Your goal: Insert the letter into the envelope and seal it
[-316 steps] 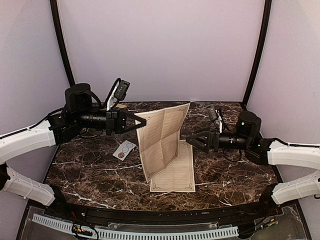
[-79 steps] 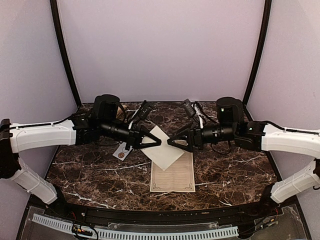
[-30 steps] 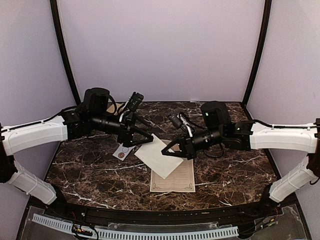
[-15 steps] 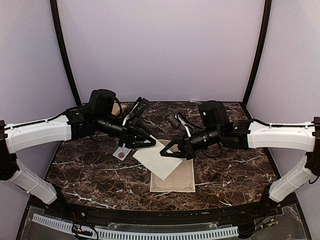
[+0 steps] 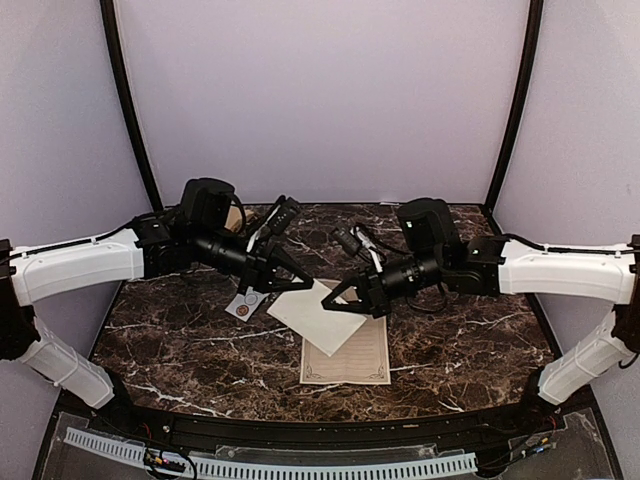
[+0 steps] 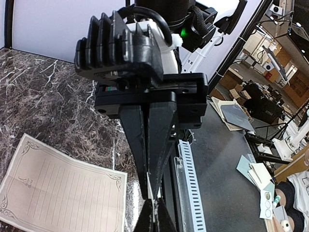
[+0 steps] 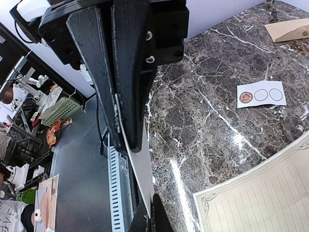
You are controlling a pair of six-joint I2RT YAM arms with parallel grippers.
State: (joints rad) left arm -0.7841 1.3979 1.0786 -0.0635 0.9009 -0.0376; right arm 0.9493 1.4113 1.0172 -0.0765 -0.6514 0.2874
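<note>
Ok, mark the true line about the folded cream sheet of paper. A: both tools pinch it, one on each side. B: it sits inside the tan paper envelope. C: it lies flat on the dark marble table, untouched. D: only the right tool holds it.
A: the left tool and the right tool are each shut on an opposite side of the folded cream sheet of paper.

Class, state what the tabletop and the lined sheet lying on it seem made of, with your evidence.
Tabletop: polished dark marble or marble-look laminate; white veins, glossy glare. Lined sheet: matte cream paper, probably; flat, printed rules, ornate border.
</note>
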